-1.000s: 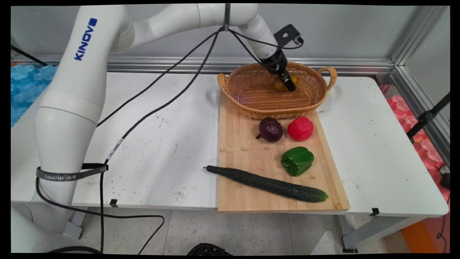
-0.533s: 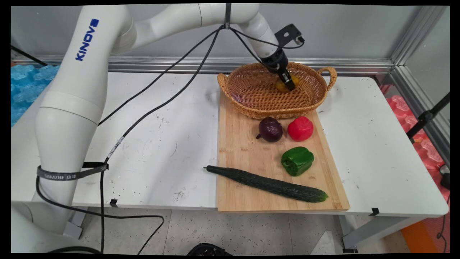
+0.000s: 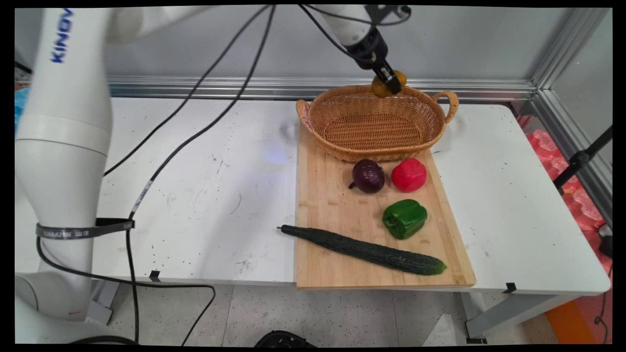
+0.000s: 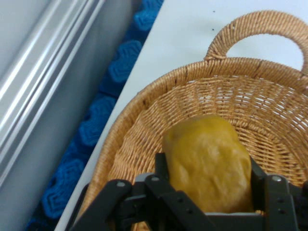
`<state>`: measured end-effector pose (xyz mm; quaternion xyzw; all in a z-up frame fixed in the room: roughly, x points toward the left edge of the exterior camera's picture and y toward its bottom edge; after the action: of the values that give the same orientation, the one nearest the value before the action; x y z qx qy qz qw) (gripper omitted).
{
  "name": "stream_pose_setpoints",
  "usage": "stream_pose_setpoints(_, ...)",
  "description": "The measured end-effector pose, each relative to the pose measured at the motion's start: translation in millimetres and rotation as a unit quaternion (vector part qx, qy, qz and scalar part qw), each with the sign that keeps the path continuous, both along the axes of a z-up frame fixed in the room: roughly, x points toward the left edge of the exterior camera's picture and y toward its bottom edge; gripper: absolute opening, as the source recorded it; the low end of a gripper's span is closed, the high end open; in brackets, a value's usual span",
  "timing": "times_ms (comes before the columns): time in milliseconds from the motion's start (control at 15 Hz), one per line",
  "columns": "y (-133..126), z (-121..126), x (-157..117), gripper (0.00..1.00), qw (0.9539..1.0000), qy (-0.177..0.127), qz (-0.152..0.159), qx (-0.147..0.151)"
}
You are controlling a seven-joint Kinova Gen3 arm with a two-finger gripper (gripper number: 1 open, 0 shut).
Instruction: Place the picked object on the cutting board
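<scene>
Across the frame lies the white table [image 3: 220,195], scuffed and speckled, with a wooden cutting board [image 3: 332,205] on its right half, running from the near edge back toward the wall.

Wicker basket [image 3: 376,128], oval, two loop handles, sits at the board's far end, partly overhanging it toward the table's far edge. No contents visible in the main view.

Cucumber [image 3: 364,250], long and dark green, lies slantwise along the board's near edge; its stem tip pokes past the board's left edge over the table.

Green bell pepper [image 3: 405,218] sits near the board's right edge, just behind the cucumber, apart from it.

Red bell pepper [image 3: 409,174] stands just in front of the basket on the right side of the board. Purple onion [image 3: 368,176] sits just to its left, close beside it; whether they touch is hard to say from this angle.

Gripper [image 3: 390,83] hangs above the basket's far rim, reaching down from the top edge. Fingers are clamped on a yellow bell pepper [image 3: 389,84], one finger at each side of it. The pepper is in the air, clear of the basket, over its far rim.

Hand view: yellow bell pepper [image 4: 209,161] fills the space between the fingers [image 4: 162,169], with the basket [image 4: 144,125] wall and one handle below and beyond it.
</scene>
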<state>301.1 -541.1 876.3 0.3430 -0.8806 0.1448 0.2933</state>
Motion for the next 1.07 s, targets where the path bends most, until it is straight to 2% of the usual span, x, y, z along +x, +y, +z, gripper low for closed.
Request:
stream_pose_setpoints(600, 109.1, 69.9, 20.5, 0.00, 0.9980, 0.014, 0.061, 0.011)
stream_pose_setpoints(1067, 196.6, 93.0, 21.5, 0.00, 0.9950, 0.013, 0.091, 0.038)
